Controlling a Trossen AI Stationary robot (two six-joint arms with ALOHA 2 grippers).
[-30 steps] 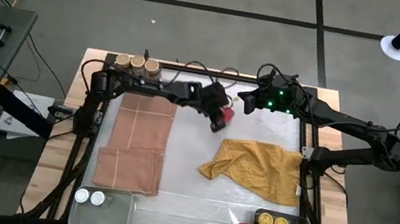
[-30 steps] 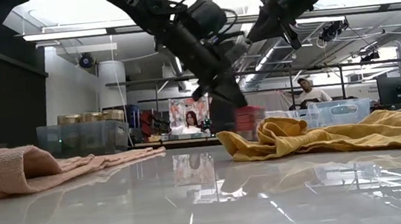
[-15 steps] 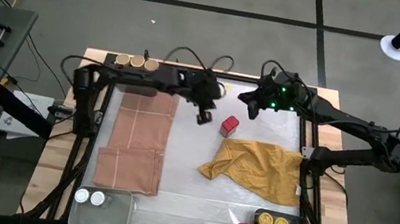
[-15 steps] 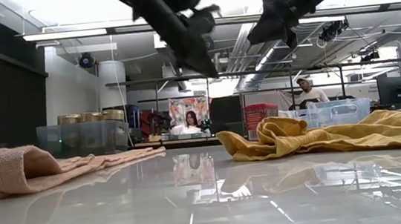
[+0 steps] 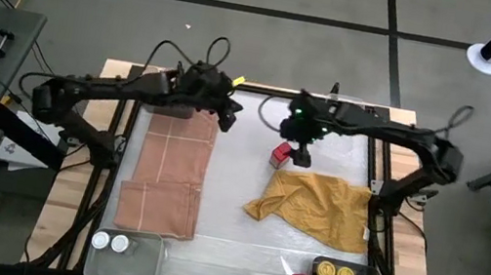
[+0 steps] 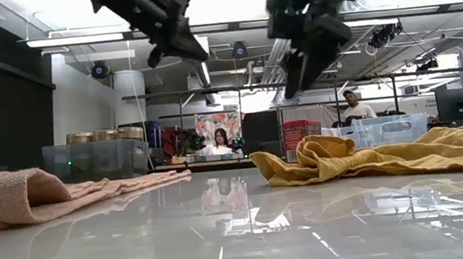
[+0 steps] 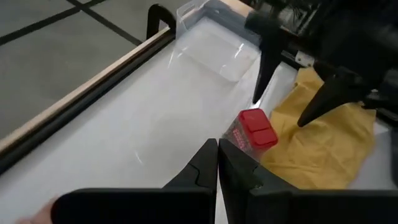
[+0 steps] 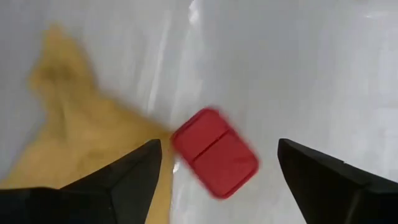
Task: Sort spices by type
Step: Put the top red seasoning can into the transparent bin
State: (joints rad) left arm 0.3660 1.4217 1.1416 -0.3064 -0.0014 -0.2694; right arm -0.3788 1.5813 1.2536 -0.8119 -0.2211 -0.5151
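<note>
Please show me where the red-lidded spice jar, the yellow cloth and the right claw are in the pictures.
red-lidded spice jar point(image 7: 257, 129): left wrist view, on its red lid.
yellow cloth point(image 5: 318, 206): high view, on the middle of the crumpled fabric.
right claw point(image 8: 219, 171): right wrist view, midway between its open fingertips, above the jar.

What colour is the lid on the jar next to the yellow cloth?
Red. The jar's lid shows best in the right wrist view, right beside the cloth.
</note>
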